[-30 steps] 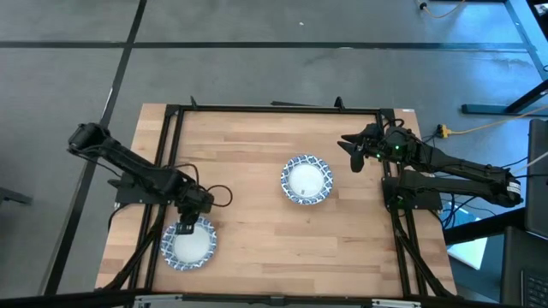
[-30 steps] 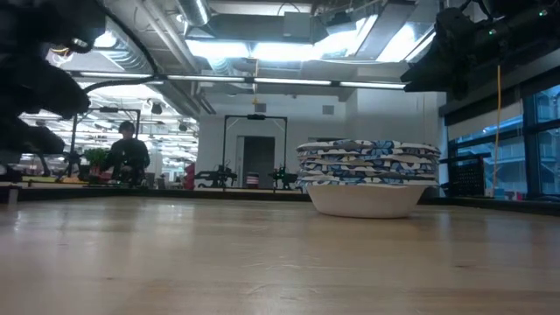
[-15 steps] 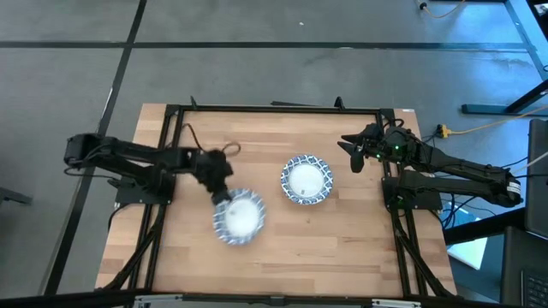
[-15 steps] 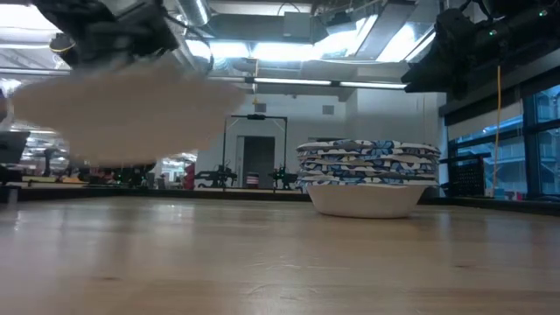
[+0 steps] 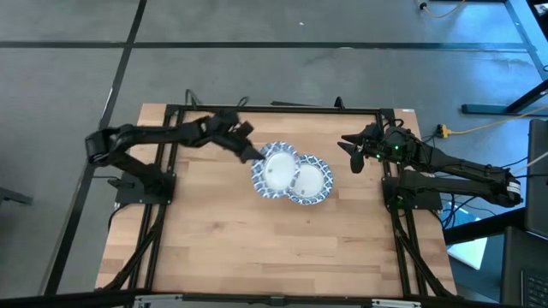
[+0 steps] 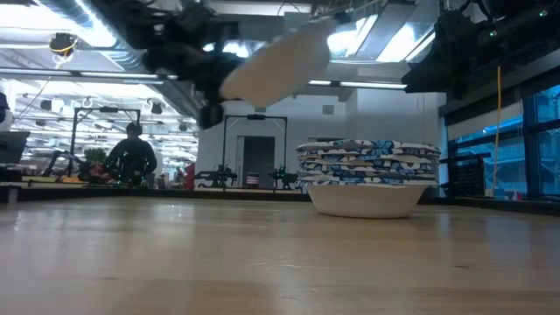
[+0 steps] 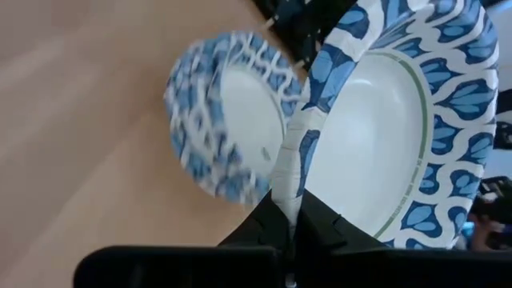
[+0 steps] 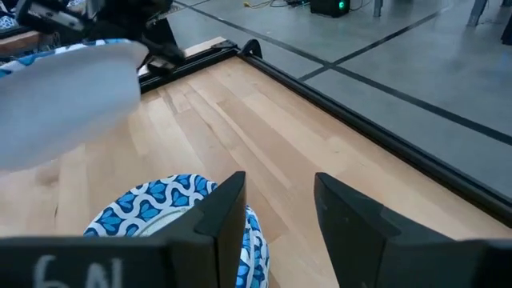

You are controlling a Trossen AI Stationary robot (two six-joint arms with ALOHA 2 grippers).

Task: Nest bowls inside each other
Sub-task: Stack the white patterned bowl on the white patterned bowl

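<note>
High view, change: the carried bowl (image 5: 274,171), held a second ago at the table's near left, had crossed to just left of the stack of bowls (image 5: 306,180), its rim overlapping the stack's. By my judgement only lowering and release remained.
High view, left gripper (image 5: 253,154): clamped on that bowl's left rim.
High view, right gripper (image 5: 352,149): waited unmoved at the far right edge.
Low view, carried bowl (image 6: 276,63): plain white underside, tilted, airborne left of and above the stack.
Low view, stack (image 6: 367,177): rounded white base, layered blue-and-white scalloped rims, on the pale wooden table (image 6: 175,262).
Left wrist view, held bowl (image 7: 384,136): smooth white inside, thin green ring, blue leaf-patterned rim pinched between the fingers (image 7: 268,228).
Right wrist view, right gripper (image 8: 280,212): fingers parted, empty, beside the stack (image 8: 160,212).
</note>
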